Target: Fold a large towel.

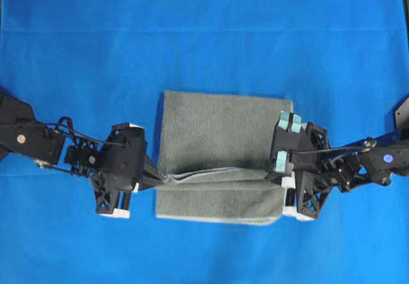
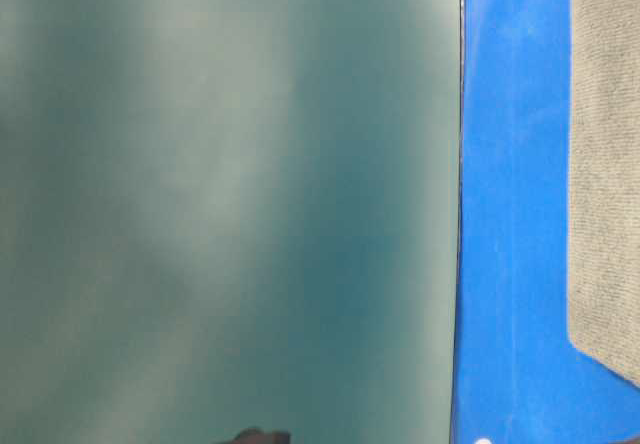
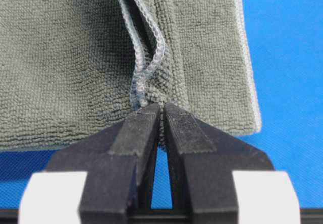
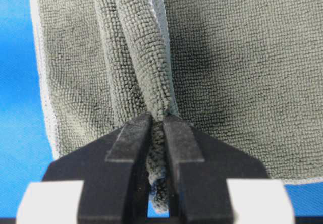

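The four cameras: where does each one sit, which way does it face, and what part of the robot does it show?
Overhead: above, looking straight down on the towel, both arms in view.
Table-level: low, turned sideways, mostly a blank wall; dark unclear shapes at its edges.
Left wrist: along the left gripper, shut on the towel's hem.
Right wrist: along the right gripper, shut on a towel fold.
All four share the towel and the blue table covering.

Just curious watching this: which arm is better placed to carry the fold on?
Neither alone, probably. The left end effector and the right end effector are each shut on an opposite end of the towel's raised edge, so they likely move together.
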Controlling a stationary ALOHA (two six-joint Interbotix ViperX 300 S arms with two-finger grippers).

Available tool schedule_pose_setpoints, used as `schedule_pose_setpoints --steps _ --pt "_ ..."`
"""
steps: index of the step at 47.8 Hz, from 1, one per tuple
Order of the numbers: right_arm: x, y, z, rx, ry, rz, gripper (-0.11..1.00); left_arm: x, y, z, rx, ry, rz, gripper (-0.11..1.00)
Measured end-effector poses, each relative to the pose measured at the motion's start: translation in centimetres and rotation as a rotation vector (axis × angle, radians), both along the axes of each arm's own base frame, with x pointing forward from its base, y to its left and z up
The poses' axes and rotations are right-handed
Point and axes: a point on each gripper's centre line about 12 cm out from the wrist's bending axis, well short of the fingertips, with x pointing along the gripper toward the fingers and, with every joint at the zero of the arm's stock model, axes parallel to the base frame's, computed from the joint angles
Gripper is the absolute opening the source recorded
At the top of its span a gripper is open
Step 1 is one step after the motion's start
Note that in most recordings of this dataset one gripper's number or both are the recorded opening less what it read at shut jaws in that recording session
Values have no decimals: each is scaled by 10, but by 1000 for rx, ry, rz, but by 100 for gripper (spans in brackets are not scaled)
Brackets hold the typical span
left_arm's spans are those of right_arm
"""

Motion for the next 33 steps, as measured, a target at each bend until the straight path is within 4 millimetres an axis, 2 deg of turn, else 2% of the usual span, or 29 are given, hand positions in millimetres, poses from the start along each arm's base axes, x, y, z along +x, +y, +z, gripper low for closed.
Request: schedule_pose_setpoints --steps 4,5,7,12,14,16,18,20,26,33 --pt "0 0 0 3 -4 0 8 6 -3 2 -2 -7 -3 3" --pt "0 1 0 3 -2 3 10 6 -3 3 -2 -9 -5 3" --pt "0 2 0 3 -2 6 22 9 -5 5 -4 -13 -6 7" --pt "-1 9 1 4 -5 24 54 13 -8 9 -6 -21 -14 34" --pt "-1 13 2 5 -8 38 63 12 -11 9 -5 -13 -21 49" --pt "-1 19 5 8 -15 52 68 10 -13 10 -3 -4 -29 61" --pt "-1 23 6 9 -20 66 67 8 -15 11 -1 2 -37 72" --pt "0 29 9 13 -28 79 64 7 -17 14 -1 6 -42 78" --pt "2 44 20 13 -46 115 62 0 -19 28 -1 13 -55 74" --pt "-2 55 45 -3 -65 132 62 -7 -19 50 -8 -12 -64 72"
